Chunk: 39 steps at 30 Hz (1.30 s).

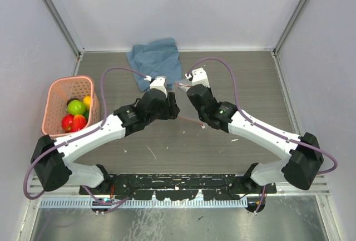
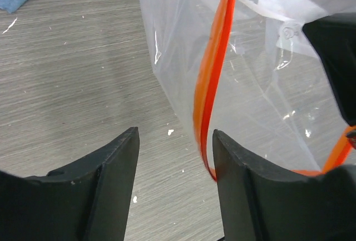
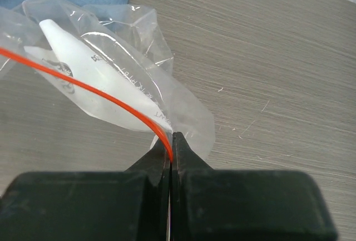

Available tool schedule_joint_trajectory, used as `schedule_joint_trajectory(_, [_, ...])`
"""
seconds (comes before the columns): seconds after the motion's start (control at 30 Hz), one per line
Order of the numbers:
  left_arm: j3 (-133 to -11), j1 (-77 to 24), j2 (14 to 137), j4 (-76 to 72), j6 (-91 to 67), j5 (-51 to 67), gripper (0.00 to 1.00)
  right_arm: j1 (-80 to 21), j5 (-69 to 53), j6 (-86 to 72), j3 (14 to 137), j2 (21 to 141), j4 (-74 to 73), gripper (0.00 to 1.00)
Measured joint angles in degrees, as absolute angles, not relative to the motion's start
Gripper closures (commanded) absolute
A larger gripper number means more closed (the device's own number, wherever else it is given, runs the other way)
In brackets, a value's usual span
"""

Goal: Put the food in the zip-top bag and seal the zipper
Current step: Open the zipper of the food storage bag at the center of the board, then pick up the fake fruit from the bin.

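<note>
The clear zip-top bag [image 2: 253,93] hangs above the table between my two grippers. Its red-orange zipper [image 2: 214,68] runs down between the left gripper's [image 2: 175,138] open fingers and touches the inner face of the right finger [image 2: 239,163]; it is not clamped. My right gripper [image 3: 171,138] is shut on the zipper [image 3: 83,85] edge of the bag [image 3: 189,113]. From above, the left gripper [image 1: 169,104] and right gripper [image 1: 192,93] meet at the table's middle. The food [image 1: 77,114], in green, red and yellow, lies in the pink basket.
The pink lattice basket [image 1: 55,93] stands at the left edge of the table. A crumpled blue cloth [image 1: 156,56] lies at the back centre, just behind the grippers. Grey walls close in the table on three sides.
</note>
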State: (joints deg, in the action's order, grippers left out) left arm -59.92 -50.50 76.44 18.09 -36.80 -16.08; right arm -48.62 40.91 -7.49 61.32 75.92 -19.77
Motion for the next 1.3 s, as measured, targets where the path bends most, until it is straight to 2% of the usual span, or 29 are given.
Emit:
schedule_joint_trajectory(0.23, [-57.76,-50.35,70.0,16.56,-37.6,-15.25,0.22,-48.62,40.12,-8.36,61.28,76.88,-19.77,0.99])
schedule_joint_trajectory(0.53, [-56.47,-46.74,64.58,18.31,-38.02,-14.94,0.13,-48.62,40.21,-9.02,61.12,77.41,-19.73,0.99])
schedule_joint_trajectory(0.73, [-56.38,-40.56,59.59,26.37,-36.84,-17.04,0.01,-48.62,40.4,-8.99,60.84,77.41,-19.18,0.99])
schedule_joint_trajectory(1.07, [-58.59,-29.98,52.1,42.11,-30.22,-24.99,0.02,-48.62,40.12,-8.93,59.83,77.41,-17.69,0.99])
schedule_joint_trajectory(1.3, [-61.36,-17.54,52.21,48.36,-25.45,-27.11,0.02,-48.62,39.29,-8.56,59.46,77.41,-17.37,0.99])
